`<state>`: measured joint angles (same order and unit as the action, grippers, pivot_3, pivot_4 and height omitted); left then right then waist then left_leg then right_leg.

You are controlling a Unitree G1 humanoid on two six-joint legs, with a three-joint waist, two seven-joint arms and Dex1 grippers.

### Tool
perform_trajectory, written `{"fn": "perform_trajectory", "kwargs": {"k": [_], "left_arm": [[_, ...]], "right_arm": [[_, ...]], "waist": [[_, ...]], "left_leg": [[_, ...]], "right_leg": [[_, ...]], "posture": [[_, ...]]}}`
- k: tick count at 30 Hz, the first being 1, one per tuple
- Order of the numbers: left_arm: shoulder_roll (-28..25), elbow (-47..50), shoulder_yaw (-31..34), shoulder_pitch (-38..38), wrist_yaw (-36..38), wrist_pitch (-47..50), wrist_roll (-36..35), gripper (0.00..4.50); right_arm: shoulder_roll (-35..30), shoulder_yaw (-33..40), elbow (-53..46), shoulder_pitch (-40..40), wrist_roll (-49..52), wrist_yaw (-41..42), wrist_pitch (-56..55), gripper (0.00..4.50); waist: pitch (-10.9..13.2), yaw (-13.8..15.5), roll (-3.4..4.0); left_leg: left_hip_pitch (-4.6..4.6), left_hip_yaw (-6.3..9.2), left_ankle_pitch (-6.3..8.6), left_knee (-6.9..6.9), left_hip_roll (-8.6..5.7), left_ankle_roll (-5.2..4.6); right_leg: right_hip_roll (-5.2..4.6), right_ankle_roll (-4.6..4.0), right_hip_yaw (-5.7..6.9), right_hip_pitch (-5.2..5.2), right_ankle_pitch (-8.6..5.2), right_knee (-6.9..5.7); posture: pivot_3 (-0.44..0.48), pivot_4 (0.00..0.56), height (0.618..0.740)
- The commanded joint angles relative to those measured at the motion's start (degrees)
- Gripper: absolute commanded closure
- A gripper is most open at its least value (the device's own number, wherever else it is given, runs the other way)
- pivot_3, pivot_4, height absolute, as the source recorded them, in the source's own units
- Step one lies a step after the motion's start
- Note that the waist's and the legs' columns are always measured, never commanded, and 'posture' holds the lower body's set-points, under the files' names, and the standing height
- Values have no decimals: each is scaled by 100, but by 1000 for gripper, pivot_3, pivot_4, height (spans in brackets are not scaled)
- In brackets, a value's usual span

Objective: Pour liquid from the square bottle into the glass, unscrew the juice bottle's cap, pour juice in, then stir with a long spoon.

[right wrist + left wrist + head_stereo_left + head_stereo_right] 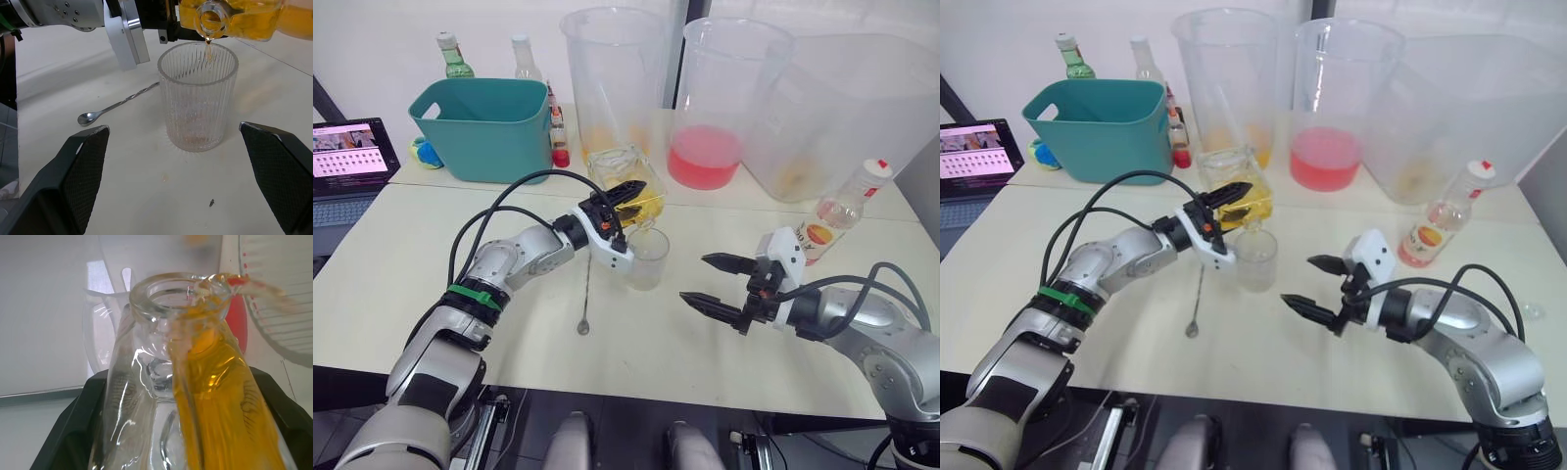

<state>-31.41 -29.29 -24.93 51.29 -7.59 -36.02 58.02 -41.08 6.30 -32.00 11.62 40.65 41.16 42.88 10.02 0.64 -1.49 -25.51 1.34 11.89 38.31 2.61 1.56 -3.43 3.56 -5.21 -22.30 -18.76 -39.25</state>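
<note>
Over the glass (198, 95), tipped neck-down in the left tool (619, 208), hangs the square bottle (628, 182), and a thin yellow thread runs from its mouth onto the inner rim. To pour well, I would hold that tilt shallow and keep the mouth centred above the rim, since the stream falls close to the far wall and a steeper tip could send it over the side. The glass looks nearly empty, so the pour is at its start. The left tool is clenched on the square bottle's flat sides, black fingers (73, 431) pressed to the glass. The right tool (722, 283) hovers spread wide just beside the glass, holding nothing. On the worktop (411, 245) the long spoon (586, 294) lies near the glass; the juice bottle (843, 211), cap (876, 170) on, stands well apart.
</note>
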Motion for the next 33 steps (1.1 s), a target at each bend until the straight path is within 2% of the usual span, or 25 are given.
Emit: {"fn": "perform_trajectory", "kwargs": {"k": [1,8,18,23,28,30,33], "left_arm": [[-34,366,194,356,-311,74,-124,1693],[-13,394,199,362,-301,78,-146,1693],[10,537,299,348,32,-34,-583,1693],[-81,580,256,366,-44,-12,-463,1693],[-24,537,364,357,248,-116,-978,1693],[22,558,416,322,621,-98,-1397,1693],[18,633,448,296,872,-100,-1657,1693]], "right_arm": [[21,68,-99,81,15,19,-152,0],[17,65,-99,76,9,34,-153,0],[-13,59,-61,19,-16,88,-158,0],[2,32,-45,57,-29,92,-139,0],[0,-9,-3,65,-71,122,-158,0],[-9,-14,8,70,-97,144,-155,0],[-37,-30,11,71,-141,170,-146,0]], "waist": [[0,0,0],[0,3,0],[0,2,0],[0,-3,0],[0,2,0],[0,2,0],[0,1,0]], "left_leg": [[0,0,0,0,0,0],[0,0,0,0,0,0],[0,0,0,1,0,0],[0,0,0,1,0,0],[0,0,0,3,0,0],[0,0,0,3,0,0],[0,0,0,4,0,0]], "right_leg": [[0,0,0,0,0,-1],[0,0,0,0,0,-2],[0,0,0,0,0,-5],[0,0,0,0,0,-4],[-1,0,0,0,0,-5],[-1,0,0,0,0,-5],[-1,0,0,0,0,-5]], "posture": [[0,150,726],[0,150,726],[0,150,726],[0,150,726],[0,150,726],[0,150,726],[0,150,726]]}}
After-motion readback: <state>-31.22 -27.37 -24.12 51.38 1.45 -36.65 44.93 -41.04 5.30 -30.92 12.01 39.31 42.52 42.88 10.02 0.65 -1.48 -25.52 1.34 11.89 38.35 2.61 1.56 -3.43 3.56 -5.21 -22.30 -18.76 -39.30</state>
